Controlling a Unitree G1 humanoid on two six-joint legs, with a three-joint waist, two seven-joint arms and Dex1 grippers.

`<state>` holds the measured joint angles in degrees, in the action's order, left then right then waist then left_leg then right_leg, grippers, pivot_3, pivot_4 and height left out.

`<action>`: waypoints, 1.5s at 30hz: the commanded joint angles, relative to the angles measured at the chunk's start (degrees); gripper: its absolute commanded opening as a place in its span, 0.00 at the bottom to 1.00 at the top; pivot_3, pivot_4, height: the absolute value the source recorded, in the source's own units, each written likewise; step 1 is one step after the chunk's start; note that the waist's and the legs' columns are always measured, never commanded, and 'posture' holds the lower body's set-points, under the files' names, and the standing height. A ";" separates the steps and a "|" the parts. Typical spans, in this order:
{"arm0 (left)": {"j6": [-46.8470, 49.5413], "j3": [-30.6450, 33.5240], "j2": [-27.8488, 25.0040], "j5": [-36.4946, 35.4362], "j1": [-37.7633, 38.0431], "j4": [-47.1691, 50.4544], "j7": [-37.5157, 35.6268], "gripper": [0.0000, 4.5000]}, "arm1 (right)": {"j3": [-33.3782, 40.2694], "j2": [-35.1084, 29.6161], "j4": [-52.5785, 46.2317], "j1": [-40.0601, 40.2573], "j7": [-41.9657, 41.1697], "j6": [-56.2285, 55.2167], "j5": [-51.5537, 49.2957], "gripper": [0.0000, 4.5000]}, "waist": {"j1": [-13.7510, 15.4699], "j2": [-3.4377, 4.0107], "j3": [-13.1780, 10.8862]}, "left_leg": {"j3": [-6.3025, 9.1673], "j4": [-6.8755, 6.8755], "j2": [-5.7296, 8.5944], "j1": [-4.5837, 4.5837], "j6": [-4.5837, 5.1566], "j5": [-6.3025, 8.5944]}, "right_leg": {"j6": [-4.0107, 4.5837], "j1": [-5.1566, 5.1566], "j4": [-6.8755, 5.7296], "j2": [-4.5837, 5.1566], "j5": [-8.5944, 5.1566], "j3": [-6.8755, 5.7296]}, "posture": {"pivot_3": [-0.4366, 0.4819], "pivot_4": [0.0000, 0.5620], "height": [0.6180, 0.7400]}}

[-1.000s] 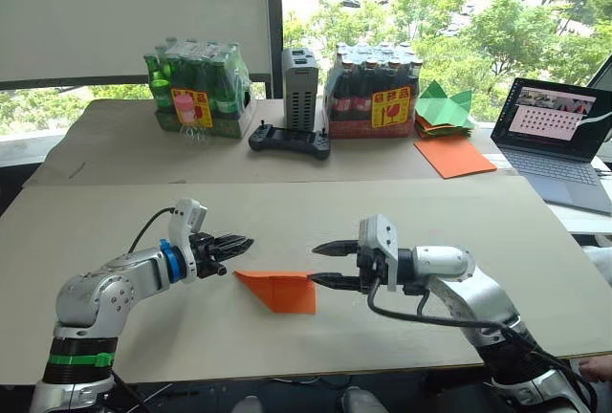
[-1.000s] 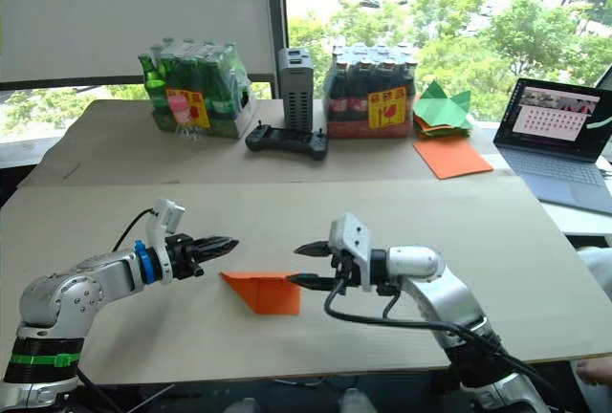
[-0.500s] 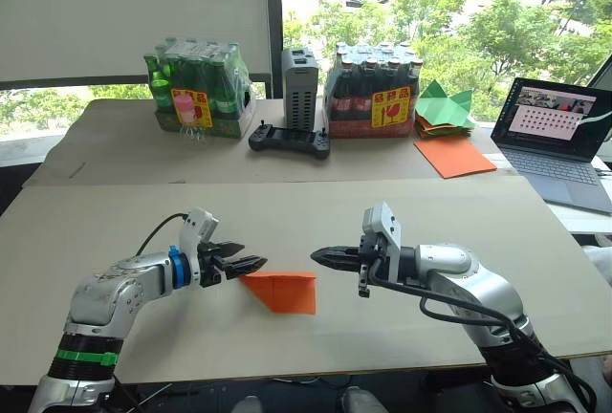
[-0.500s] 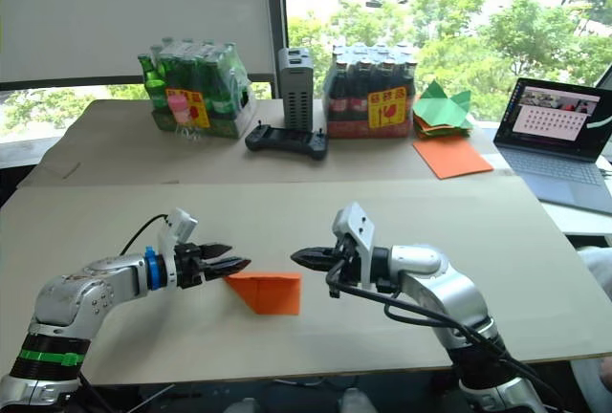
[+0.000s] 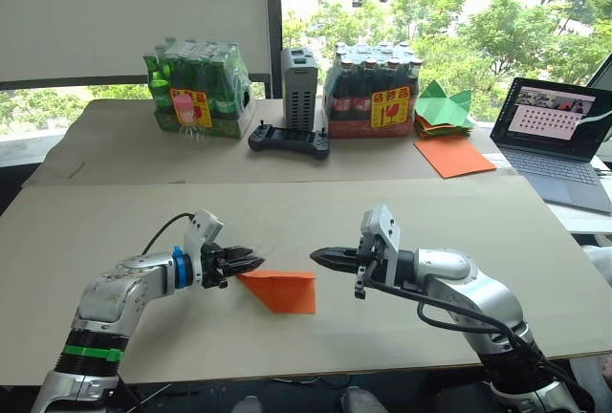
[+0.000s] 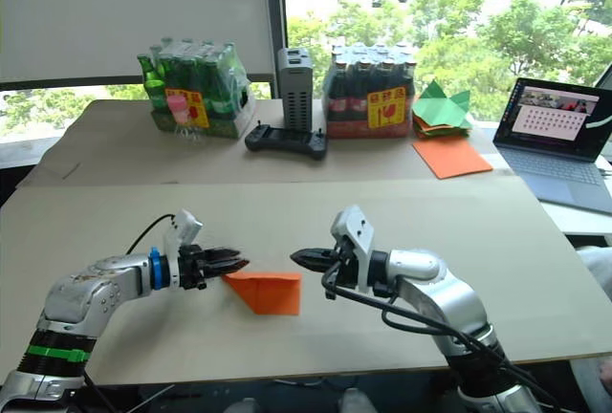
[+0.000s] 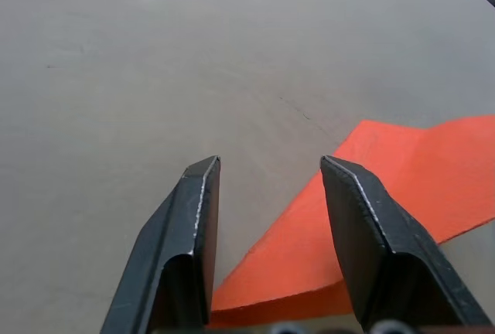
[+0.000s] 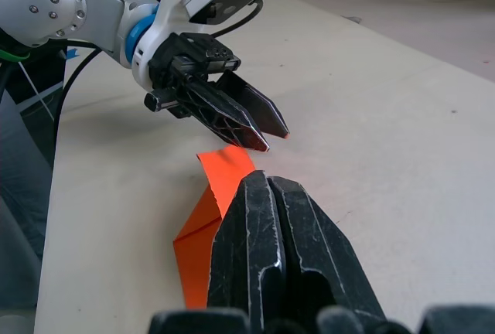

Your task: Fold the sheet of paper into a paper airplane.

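left gripper (image 5: 251,264) perhaps touching paper airplane (image 5: 283,291)

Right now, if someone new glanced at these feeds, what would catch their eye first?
The bright-orange sheet of paper, partly folded to a point, lies mid-table between both grippers. The left gripper is open, its fingers straddling the paper's pointed corner; the right gripper is shut, hovering just off the opposite corner. Two shrink-wrapped bottle packs stand behind.

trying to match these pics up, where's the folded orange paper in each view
Left eye: folded orange paper lower centre, between both claws.
Right eye: lower centre.
Left wrist: lower right, passing between the open fingers.
Right wrist: lower left.
Shared landmark: left claw at the paper's pointed tip.
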<state>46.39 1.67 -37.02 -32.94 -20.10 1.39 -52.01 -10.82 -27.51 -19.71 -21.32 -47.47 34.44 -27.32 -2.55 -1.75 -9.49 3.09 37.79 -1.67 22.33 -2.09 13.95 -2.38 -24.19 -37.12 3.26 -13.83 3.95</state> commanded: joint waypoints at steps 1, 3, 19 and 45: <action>0.19 0.47 -1.47 -1.06 -0.07 2.49 -2.31 0.22 | 0.39 0.29 -2.31 0.03 0.27 -0.07 -0.58 0.00 | 0.00 0.00 0.00 | 0.00 0.00 0.00 0.00 0.00 0.00 | 0.00 0.00 0.00 0.00 0.00 0.00 | 0.48 0.27 1.00; 0.18 -0.33 -2.23 -0.70 0.61 2.91 -3.48 0.22 | 0.28 0.28 -2.37 0.04 0.38 -0.10 -0.51 0.00 | -0.10 0.00 0.00 | 0.00 0.00 0.00 0.00 0.00 0.00 | 0.00 0.00 0.00 0.00 0.00 0.00 | 0.48 0.27 1.00; -6.28 -3.89 -3.17 6.69 4.25 -4.82 -5.33 0.22 | -1.66 -1.45 -3.03 1.15 -0.97 -1.97 2.13 0.00 | 0.02 0.01 0.01 | -0.02 0.00 -0.02 -0.03 0.01 0.01 | 0.00 0.03 0.00 -0.03 0.00 0.00 | 0.48 0.27 1.00; -7.96 -4.93 -2.09 8.07 4.00 -5.84 -4.78 0.21 | -9.23 -1.41 8.05 3.55 -4.58 -29.84 21.54 0.98 | 0.09 0.12 0.07 | -0.05 0.01 -0.02 -0.37 0.01 0.00 | -0.01 0.38 -0.02 -0.03 -0.01 0.01 | 0.48 0.27 1.00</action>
<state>37.51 -2.32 -38.93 -27.13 -17.09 -3.01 -58.33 -20.40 -29.64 -11.34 -16.97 -52.85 7.23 -6.23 -2.46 -1.63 -9.42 3.04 37.80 -1.69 21.96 -2.08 13.95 -2.39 -23.81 -37.15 3.23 -13.84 3.97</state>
